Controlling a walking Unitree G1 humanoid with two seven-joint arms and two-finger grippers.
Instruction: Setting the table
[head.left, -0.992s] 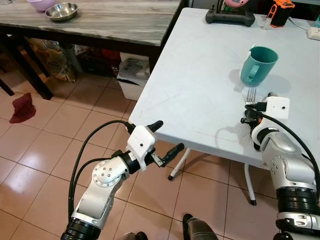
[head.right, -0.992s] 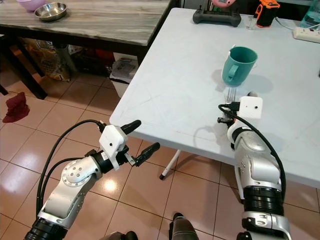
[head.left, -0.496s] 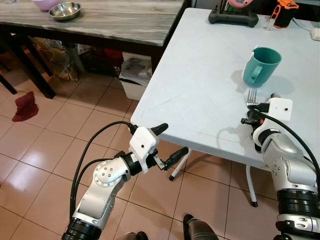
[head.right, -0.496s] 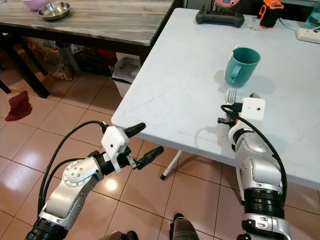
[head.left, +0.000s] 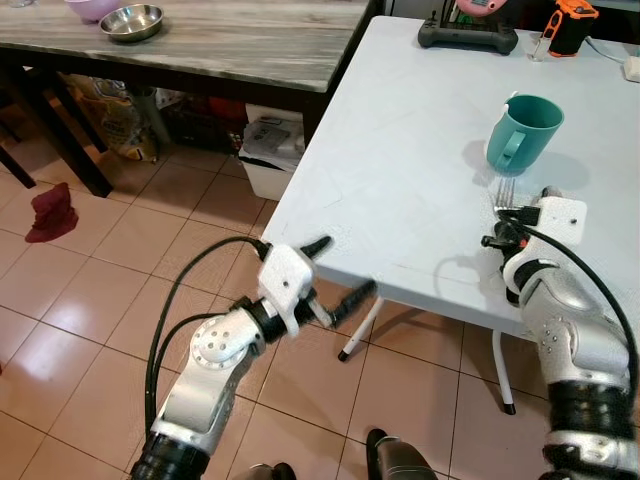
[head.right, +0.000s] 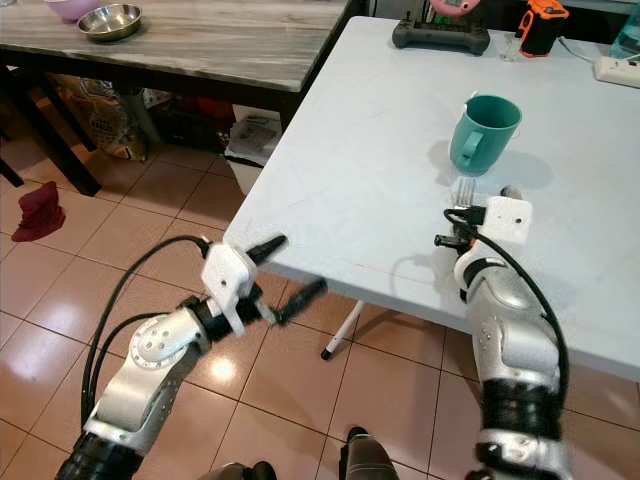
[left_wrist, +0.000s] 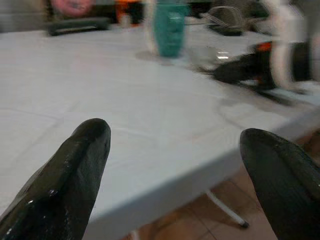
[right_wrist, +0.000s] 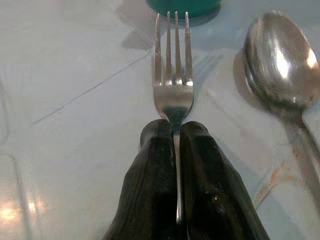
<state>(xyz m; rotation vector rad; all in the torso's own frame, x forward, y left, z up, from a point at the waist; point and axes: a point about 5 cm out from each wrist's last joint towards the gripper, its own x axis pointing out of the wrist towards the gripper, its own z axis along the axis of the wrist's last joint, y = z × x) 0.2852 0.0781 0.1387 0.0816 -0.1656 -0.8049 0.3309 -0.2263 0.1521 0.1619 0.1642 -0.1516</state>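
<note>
Your right gripper (head.left: 503, 206) sits over the white table (head.left: 400, 150), its two black fingers pinched together on the handle of a fork (head.left: 503, 188). From the head camera you see the fork's tines pointing at the teal mug (head.left: 521, 131), which stands upright just beyond them. A spoon (head.right: 510, 190) peeks out just beside the gripper, on the side away from the table's near corner. Your left gripper (head.left: 335, 275) hangs off the table's near edge, above the tiled floor (head.left: 90, 290), with its fingers spread wide and nothing between them. At the far end of the table you have a black controller (head.left: 467, 36) and an orange and black tool (head.left: 562, 24). To your left stands a grey wooden table (head.left: 220, 40) carrying a steel bowl (head.left: 131, 20) and a pink bowl (head.left: 88, 8). A red cloth (head.left: 48, 210) lies on the tiles.

Your left wrist camera looks between the two parted fingers (left_wrist: 75, 170) across the white tabletop; the mug (left_wrist: 170, 27) is far off and blurred, and the right arm shows dimly beside it.

Your right wrist camera shows the fingers (right_wrist: 155, 175) closed tight on the fork (right_wrist: 173, 65), whose tines nearly reach the base of the mug (right_wrist: 182, 7). The spoon (right_wrist: 277, 62) lies close alongside the fork, bowl up, not touching it.
</note>
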